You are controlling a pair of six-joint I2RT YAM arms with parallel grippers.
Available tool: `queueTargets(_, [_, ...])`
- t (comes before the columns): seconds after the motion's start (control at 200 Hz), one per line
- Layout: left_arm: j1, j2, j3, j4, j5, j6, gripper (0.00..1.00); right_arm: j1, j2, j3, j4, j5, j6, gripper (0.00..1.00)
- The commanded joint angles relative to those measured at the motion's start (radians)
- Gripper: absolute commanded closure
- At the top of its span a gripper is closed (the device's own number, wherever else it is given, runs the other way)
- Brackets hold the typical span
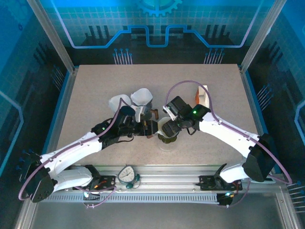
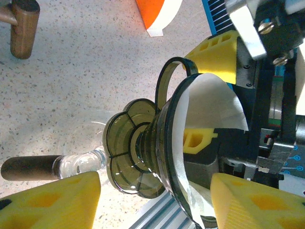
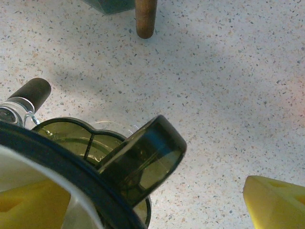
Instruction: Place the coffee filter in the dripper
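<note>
Wooden peg (image 3: 146, 19), possibly a stand's, near dripper (image 3: 138, 162).

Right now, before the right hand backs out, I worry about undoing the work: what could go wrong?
One finger of the right hand is inside the filter; leaving could drag the paper out of the dripper. The dripper handle lies between that hand's fingers, so a sideways move might topple it.

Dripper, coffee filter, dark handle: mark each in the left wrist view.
dripper (image 2: 125, 143): left wrist view, on its scalloped base.
coffee filter (image 2: 214, 102): left wrist view, on its white wall.
dark handle (image 2: 28, 167): left wrist view, on its middle.
</note>
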Motion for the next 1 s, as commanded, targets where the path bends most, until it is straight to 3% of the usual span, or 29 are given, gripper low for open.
queueTargets(0.0, [0.005, 0.024, 0.038, 0.010, 0.036, -0.010, 0.35, 0.017, -0.001, -0.018, 0.012, -0.014, 0.003, 0.06])
queueTargets(0.325, [0.002, 0.036, 0.037, 0.018, 0.064, -0.025, 0.36, 0.018, 0.000, -0.020, 0.011, -0.017, 0.002, 0.06])
queueTargets(0.48, [0.001, 0.056, 0.060, -0.006, 0.077, -0.034, 0.49, 0.021, 0.000, -0.021, 0.007, -0.018, 0.003, 0.06])
queueTargets(0.76, [0.000, 0.086, 0.100, -0.027, 0.103, -0.062, 0.47, 0.024, 0.004, -0.024, 0.007, -0.012, 0.002, 0.06])
queueTargets(0.996, [-0.006, 0.096, 0.137, -0.100, 0.128, -0.031, 0.69, 0.024, 0.003, -0.022, 0.004, 0.001, 0.000, 0.06])
